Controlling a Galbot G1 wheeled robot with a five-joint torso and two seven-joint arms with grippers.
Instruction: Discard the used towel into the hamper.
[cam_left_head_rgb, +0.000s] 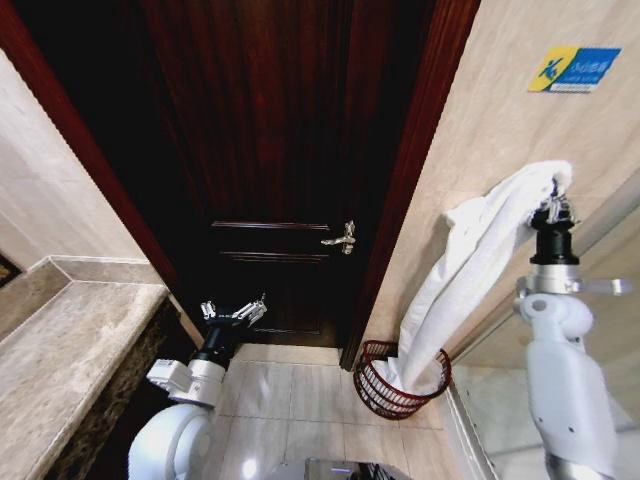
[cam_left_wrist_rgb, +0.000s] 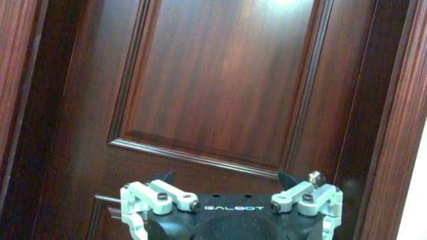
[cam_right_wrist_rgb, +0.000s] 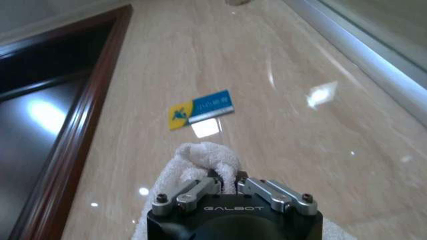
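Facing: a dark red-brown wooden door (cam_left_head_rgb: 270, 150) with raised panels and a silver lever handle (cam_left_head_rgb: 341, 239), set in a matching frame (cam_left_head_rgb: 405, 190).
Floor: pale glossy tiles (cam_left_head_rgb: 290, 395) with thin grout lines, reflecting a ceiling light.
Wall: beige polished stone (cam_left_head_rgb: 500, 150) to the right of the door, smooth and shiny in the right wrist view.
Bench: a mottled grey-brown stone ledge (cam_left_head_rgb: 70, 350) at the left, its top flat with a raised rim along the wall.
Sign: a small rectangular plate (cam_left_head_rgb: 574, 69), yellow at one end and blue at the other, with a figure mark; its writing is too small to read.
Writing: "GALBOT" in light letters on both black wrist housings.
Hamper: a round wire basket (cam_left_head_rgb: 372, 385) of dark red slats with a thicker rim, standing on the floor at the foot of the wall, just right of the door frame.
Towel: white terry cloth (cam_left_head_rgb: 470, 270), long and draped; its top is bunched at the raised end effector, its lower end hangs inside the hamper.
Right end effector (cam_left_head_rgb: 554, 203): raised high beside the wall, metal fingers (cam_right_wrist_rgb: 270, 192) pinched narrow on the towel's upper end.
Left end effector (cam_left_head_rgb: 234, 313): low before the door, spread wide, holding nothing.
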